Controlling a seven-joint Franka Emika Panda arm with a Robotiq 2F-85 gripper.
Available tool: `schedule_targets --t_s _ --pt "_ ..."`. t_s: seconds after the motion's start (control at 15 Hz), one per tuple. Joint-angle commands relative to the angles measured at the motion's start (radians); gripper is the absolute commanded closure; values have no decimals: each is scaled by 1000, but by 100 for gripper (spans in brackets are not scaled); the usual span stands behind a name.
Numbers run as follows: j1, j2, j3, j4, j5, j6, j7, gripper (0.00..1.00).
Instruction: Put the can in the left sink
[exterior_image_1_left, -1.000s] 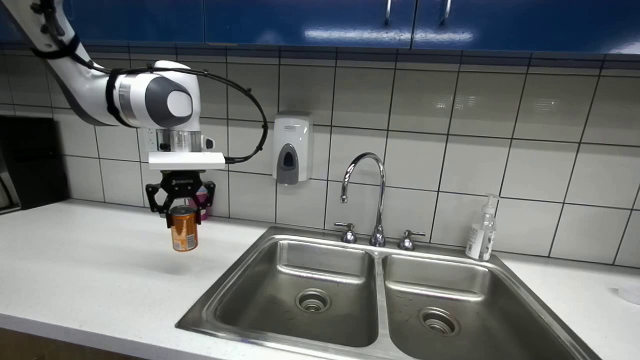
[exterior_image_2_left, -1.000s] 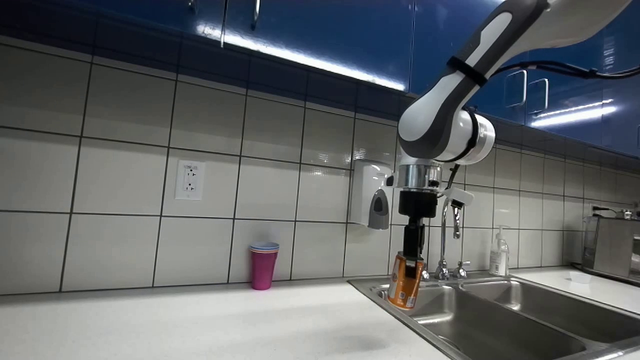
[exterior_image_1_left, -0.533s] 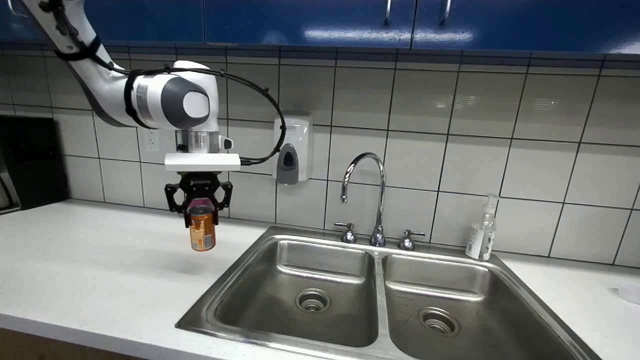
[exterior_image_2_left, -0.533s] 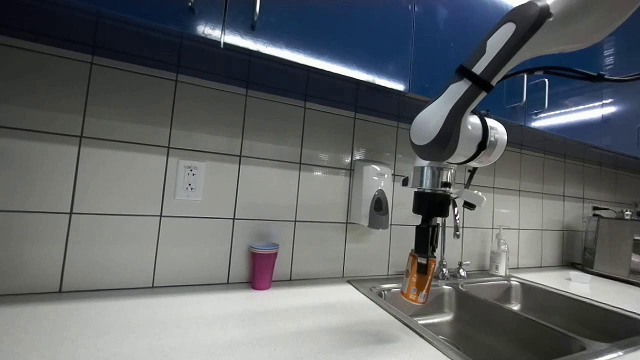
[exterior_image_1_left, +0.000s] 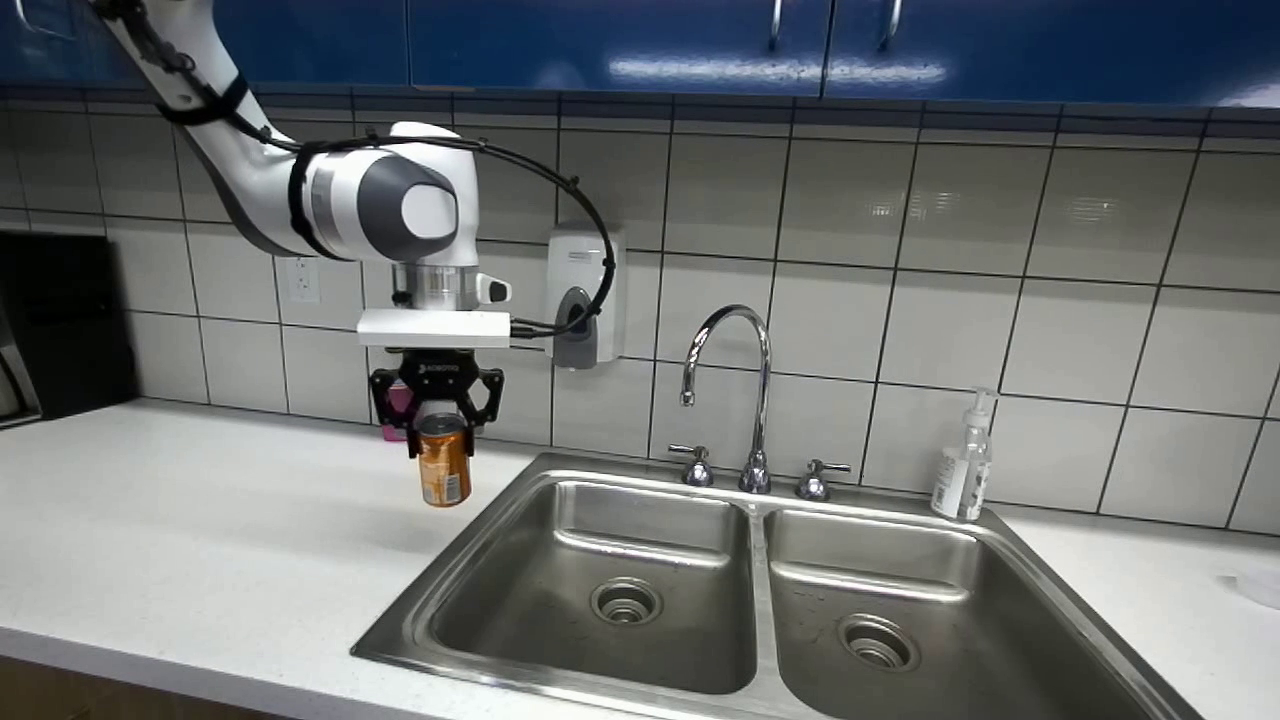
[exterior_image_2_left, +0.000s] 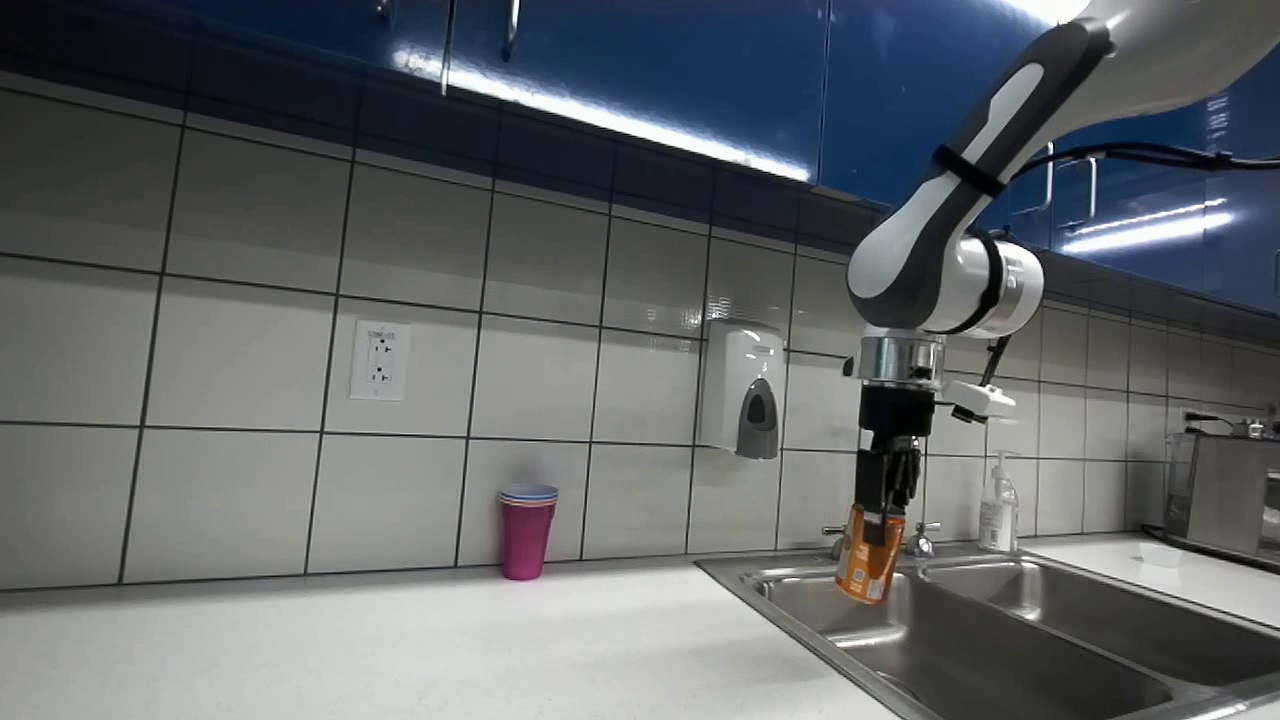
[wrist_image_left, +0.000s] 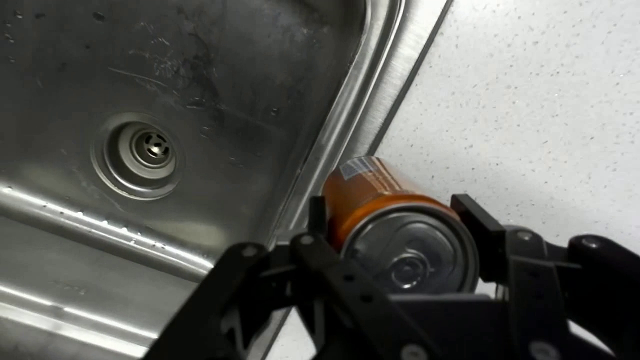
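Note:
The orange can (exterior_image_1_left: 444, 478) is held upright or nearly so in the air, above the counter beside the left rim of the left sink. It also shows in an exterior view (exterior_image_2_left: 866, 572), slightly tilted there, and in the wrist view (wrist_image_left: 357, 192) with its silvery top facing the camera. My gripper (exterior_image_1_left: 441, 450) is shut on the can's upper part, with one black finger on each side (wrist_image_left: 395, 220). The left sink (exterior_image_1_left: 530, 610) is a steel basin with a round drain. In the wrist view the left sink (wrist_image_left: 240, 165) lies to the left of the can.
The right basin (exterior_image_1_left: 960, 640) adjoins beyond a steel divider. A tall faucet (exterior_image_1_left: 762, 400) with two handles stands behind the sink. A soap bottle (exterior_image_1_left: 962, 475) stands at the back right. Stacked pink-purple cups (exterior_image_2_left: 527, 540) stand by the wall. A soap dispenser (exterior_image_1_left: 585, 290) hangs there.
My gripper and the can have moved steadily to the right in both exterior views, closer to the left sink's rim, at about the same height. The gripper stays shut on the can.

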Motion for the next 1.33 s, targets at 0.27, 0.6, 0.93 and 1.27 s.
schedule_targets --t_s 0.27,0.6,0.93,1.27 --pt "-55 23 -32 10 -27 9 117 62" --pt "-85 70 -51 23 -34 4 173 62" --pt "-114 124 -71 53 -32 12 199 62" --pt "-140 182 -82 95 -26 -2 207 62"
